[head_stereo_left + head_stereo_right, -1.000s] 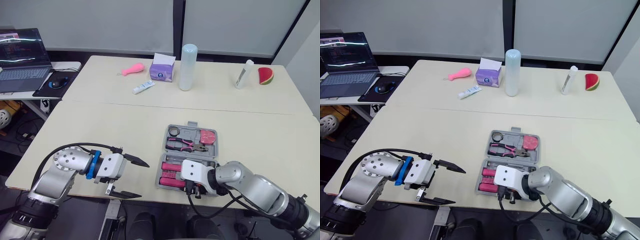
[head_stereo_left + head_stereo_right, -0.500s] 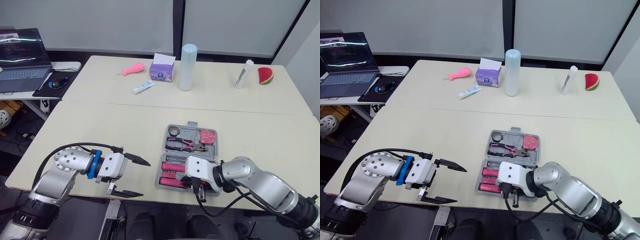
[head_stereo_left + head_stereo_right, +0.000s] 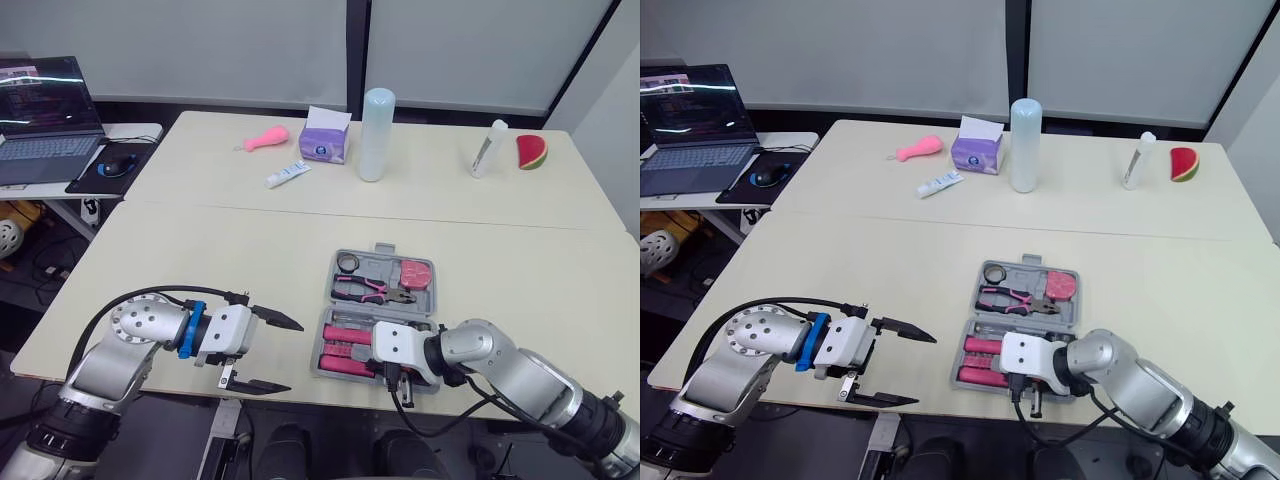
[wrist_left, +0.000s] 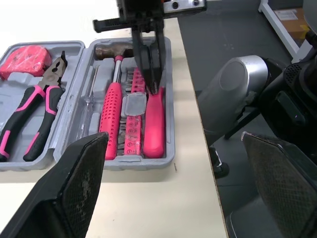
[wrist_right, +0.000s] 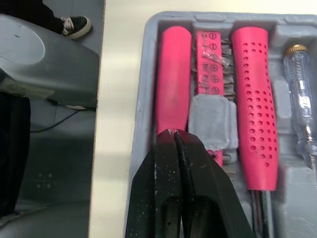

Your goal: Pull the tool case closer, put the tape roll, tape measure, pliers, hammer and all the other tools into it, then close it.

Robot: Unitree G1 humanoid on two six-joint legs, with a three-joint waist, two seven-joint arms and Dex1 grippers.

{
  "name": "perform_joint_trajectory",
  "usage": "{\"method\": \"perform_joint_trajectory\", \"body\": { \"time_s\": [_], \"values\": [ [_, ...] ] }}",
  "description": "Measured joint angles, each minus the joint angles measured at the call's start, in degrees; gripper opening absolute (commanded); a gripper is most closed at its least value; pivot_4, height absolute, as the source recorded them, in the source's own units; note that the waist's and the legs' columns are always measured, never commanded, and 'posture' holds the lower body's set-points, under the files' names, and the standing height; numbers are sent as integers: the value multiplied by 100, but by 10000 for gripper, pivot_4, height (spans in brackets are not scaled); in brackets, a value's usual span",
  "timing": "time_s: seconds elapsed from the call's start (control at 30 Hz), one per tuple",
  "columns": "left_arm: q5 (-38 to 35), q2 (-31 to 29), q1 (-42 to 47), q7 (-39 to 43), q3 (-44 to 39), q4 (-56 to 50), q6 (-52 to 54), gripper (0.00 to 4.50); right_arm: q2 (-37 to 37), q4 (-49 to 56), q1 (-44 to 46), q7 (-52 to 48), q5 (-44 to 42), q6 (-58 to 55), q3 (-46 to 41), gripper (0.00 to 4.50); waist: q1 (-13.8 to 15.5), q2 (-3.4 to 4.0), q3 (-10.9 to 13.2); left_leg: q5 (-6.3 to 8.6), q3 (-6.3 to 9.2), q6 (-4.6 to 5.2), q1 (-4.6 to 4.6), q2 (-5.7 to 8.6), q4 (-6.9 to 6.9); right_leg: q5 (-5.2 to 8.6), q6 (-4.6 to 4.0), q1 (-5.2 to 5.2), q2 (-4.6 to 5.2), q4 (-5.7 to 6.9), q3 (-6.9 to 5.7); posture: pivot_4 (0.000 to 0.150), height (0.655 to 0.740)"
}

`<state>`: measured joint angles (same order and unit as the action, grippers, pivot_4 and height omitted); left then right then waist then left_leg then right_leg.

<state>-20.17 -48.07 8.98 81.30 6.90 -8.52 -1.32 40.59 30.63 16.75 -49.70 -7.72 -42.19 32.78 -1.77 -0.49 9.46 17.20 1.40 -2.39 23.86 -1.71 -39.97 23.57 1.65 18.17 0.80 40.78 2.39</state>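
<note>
Showed, at left, the left gripper point(image 3: 291, 357) spread wide and empty by the table's point(image 3: 230, 250) near edge; centre, the open tool case point(image 4: 169, 79) holding pliers point(image 3: 375, 290) and hammer point(image 4: 111, 116); right, the right gripper point(image 5: 174, 134) pinched shut, holding nothing, tips against a pink handle point(image 5: 173, 74).

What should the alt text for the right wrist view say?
The shut right gripper has its tips at a smooth pink handle in the open grey tool case. Beside it lie a bit strip, the hammer's perforated handle and a clear screwdriver.
</note>
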Motion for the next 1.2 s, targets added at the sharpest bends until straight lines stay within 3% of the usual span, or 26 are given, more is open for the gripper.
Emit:
{"method": "perform_joint_trajectory", "body": {
  "time_s": [0.23, 0.27, 0.43, 0.73, 0.93, 1.2],
  "values": [
    [188, 367, 310, -1051, -249, 717, 621, 45000, 624, 624, -1523, 14, -487, 903, -2526, 122, 58, -19, -2, 1, 0, 1, 3, 6, -1, 0, 0, -8, 4, -7, -4, 1500, 7161],
    [249, 420, 354, -1127, -241, 806, 626, 43060, 660, 598, -1710, 5, -488, 1080, -2736, 21, 50, -20, -2, 0, -1, 1, 2, 6, -1, 0, 0, -8, 4, -6, -4, 1500, 7161],
    [611, 880, 824, -1452, -78, 1602, 523, 29581, 756, 95, -2600, 143, -430, 1455, -3595, 0, 19, -21, -3, -2, -12, 2, -2, 3, -2, 0, 0, -9, 1, -5, 0, 1500, 7161],
    [1737, 1476, 1989, -1561, 574, 4068, -905, 1476, 515, -1344, -2148, 656, 517, 1937, -2945, 0, 9, -24, -3, -17, -28, -16, -1, 5, -6, 0, 0, 1, -6, 2, 0, 1500, 7161],
    [2102, 1936, 2524, -1554, 811, 4995, -1454, 465, 346, -2050, -1487, 689, 871, 2080, -2505, 0, 17, -25, -3, -19, -29, -19, 4, 5, -7, 0, 0, 0, -4, 1, -4, 1500, 7161],
    [2367, 2226, 2725, -1566, 913, 5422, -1799, 465, 185, -2596, -1065, 596, 1002, 2341, -2261, 0, 0, -26, -5, -19, -30, -20, 1, 2, -8, 0, 0, 0, 0, 4, -4, 1500, 7161]
  ]
}}
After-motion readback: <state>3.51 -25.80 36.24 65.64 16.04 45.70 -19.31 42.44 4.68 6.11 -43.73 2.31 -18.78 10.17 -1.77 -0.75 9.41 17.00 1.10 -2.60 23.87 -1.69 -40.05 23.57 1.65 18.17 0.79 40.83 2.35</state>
